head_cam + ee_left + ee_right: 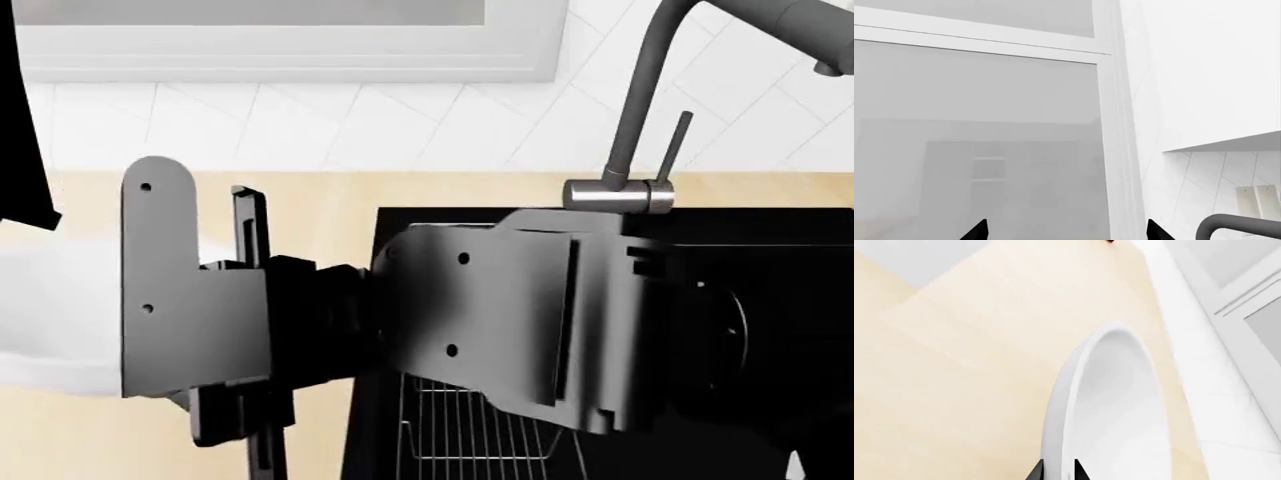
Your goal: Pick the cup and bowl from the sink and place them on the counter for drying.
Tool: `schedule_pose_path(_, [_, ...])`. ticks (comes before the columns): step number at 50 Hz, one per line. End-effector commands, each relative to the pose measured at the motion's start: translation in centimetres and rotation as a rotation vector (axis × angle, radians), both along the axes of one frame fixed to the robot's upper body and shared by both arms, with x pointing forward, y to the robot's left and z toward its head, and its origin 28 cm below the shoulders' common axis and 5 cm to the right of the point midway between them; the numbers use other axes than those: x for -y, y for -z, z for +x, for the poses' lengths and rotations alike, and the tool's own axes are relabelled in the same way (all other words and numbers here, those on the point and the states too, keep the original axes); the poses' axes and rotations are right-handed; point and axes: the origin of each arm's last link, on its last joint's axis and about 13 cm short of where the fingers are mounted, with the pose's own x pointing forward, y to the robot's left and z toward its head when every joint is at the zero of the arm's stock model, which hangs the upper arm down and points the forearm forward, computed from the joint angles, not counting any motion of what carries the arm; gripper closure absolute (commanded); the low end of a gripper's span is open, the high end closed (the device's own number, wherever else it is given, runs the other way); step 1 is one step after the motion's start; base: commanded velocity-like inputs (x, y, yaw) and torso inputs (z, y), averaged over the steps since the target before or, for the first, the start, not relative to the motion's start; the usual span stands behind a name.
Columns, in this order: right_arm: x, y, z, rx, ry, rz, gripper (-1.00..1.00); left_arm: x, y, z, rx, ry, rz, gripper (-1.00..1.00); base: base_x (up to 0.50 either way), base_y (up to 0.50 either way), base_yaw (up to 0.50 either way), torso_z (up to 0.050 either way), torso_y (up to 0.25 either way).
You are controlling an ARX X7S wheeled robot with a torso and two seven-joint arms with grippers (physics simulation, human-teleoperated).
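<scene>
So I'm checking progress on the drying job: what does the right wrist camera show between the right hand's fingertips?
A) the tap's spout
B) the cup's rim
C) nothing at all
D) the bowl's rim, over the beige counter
D: in the right wrist view the right hand has its two dark fingertips close together on the rim of the wide white bowl, with the beige counter behind it.

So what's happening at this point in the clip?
The right gripper is pinching the rim of the bowl, holding it edge-on above the counter, so the bowl is already out of the sink. The left gripper is open and empty, pointing at a window, with the tap beside it. From the head view the arms block most of the basin; only the wire rack shows, and the cup is not visible anywhere.
</scene>
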Motion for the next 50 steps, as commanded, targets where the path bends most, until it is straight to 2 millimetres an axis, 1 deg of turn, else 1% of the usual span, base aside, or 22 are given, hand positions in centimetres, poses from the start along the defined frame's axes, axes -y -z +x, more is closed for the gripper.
schedule_pose_path(1, [-1.0,1.2,0.5,-0.076,0.011,0.007,1.0,0.0,0.0,0.0,-0.002,0.001,0.001,-1.0,0.0,0.0,0.0,0.0,0.0])
schedule_pose_path(9, [-2.0,2.0,0.2,-0.091,-0.014,-0.005,1.0,0.0,0.2,0.1,-0.003,0.0,-0.003,-1.0,0.0,0.0,0.0,0.0,0.001])
schedule_pose_path(19, [-2.4,2.9,0.0,-0.103,-0.024,-0.031,1.0,0.0,0.3,0.1,-0.005,0.003,-0.005,-1.0,0.0,0.0,0.0,0.002,0.0])
schedule_pose_path(28, [-2.5,4.2,0.2,-0.126,-0.008,-0.06,1.0,0.0,0.3,0.1,-0.005,0.003,-0.006,-1.0,0.0,0.0,0.0,0.0,0.0])
schedule_pose_path(45, [-2.5,6.4,0.0,-0.158,-0.01,-0.12,1.0,0.0,0.4,0.1,-0.008,0.004,-0.007,-1.0,0.0,0.0,0.0,0.0,0.0])
schedule_pose_path(50, [-2.4,6.8,-0.4,-0.168,-0.027,-0.156,1.0,0.0,0.3,0.1,-0.008,0.006,-0.006,-1.0,0.0,0.0,0.0,0.0,0.0])
